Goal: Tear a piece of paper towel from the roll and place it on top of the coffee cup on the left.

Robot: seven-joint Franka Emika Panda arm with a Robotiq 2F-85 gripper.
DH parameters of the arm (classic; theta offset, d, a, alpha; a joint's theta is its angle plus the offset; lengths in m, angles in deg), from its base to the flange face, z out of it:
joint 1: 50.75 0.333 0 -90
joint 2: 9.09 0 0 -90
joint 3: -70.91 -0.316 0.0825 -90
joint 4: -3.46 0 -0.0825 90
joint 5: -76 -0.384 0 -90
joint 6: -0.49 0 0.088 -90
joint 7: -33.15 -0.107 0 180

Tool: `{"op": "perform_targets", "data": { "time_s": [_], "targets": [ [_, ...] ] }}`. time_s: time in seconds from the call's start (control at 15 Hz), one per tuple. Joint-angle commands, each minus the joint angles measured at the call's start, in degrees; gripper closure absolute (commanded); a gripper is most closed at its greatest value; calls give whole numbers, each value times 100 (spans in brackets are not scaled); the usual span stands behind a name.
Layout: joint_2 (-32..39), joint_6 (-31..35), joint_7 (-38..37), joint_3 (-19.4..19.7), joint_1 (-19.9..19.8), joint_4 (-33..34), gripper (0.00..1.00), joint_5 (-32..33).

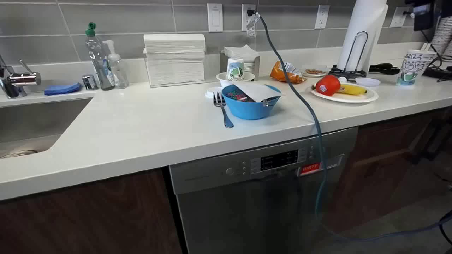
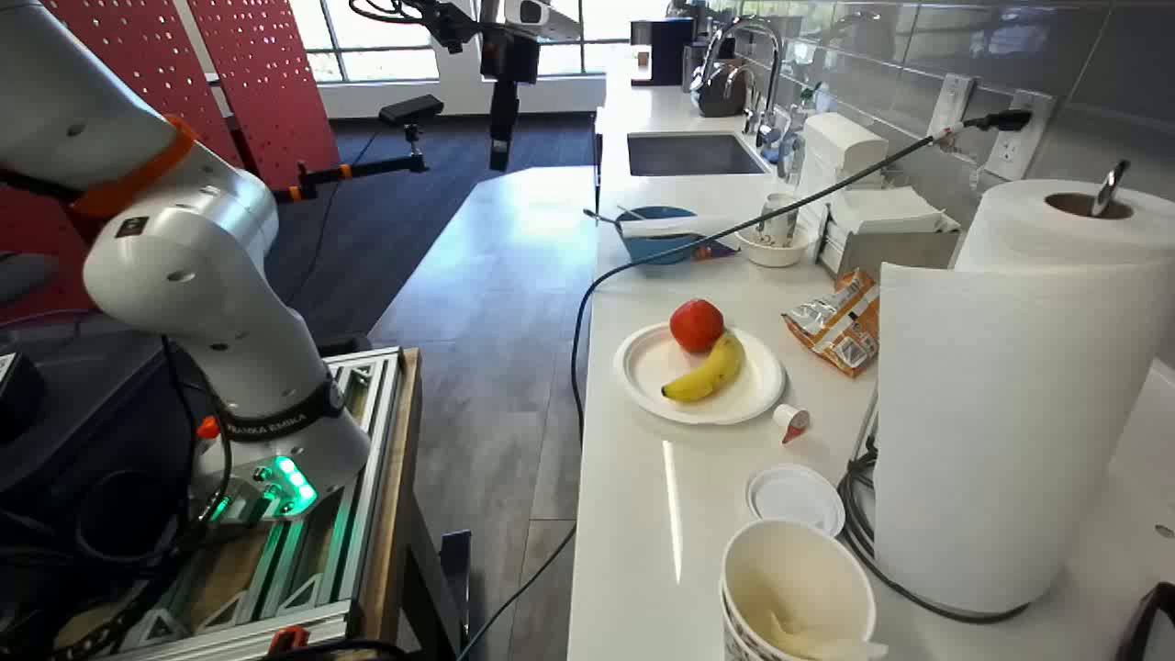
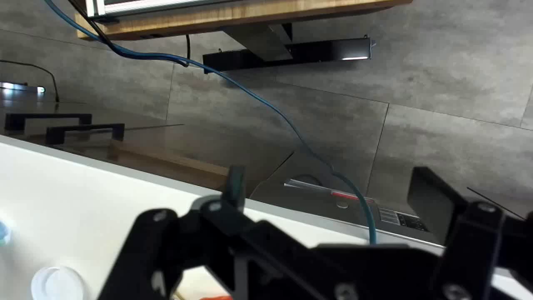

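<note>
White roll [image 1: 363, 21] on the bench [image 1: 141, 120], far right in an exterior view, loose sheet [image 2: 918, 413] seemingly untorn. Coffee cup [image 1: 235, 69] well left; nearer, paper [image 1: 256, 90] on a blue bowl [image 1: 247, 109], origin unclear. Our fingers [image 3: 433, 204]: wide apart, empty. We judge tearing not begun; next, pinch sheet, pull.

white counter [image 1: 141, 123] | blue bowl [image 1: 249, 107] | plate [image 2: 645, 369] | orange bag [image 2: 837, 323] | green-capped bottle [image 1: 98, 61]

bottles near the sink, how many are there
2, standing between the sink and the stack of folded paper towels in an exterior view: a green-capped bottle and, beside it, a shorter pump bottle. More could be hidden behind the stack.
</note>
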Motion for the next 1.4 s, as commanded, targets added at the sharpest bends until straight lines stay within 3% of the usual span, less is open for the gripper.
{"op": "perform_targets", "data": {
  "time_s": [0.0,0.53,0.8,1.07,1.33],
  "targets": [
    [23,-5,-43,109,127,7,0,40],
    [23,-5,-43,109,127,7,0,40],
    [143,319,-831,452,-292,-9,0,-1],
    [132,841,-1105,1023,-716,-80,0,54],
    [117,1565,-1533,1363,-1177,-153,0,527]
  ]
}}
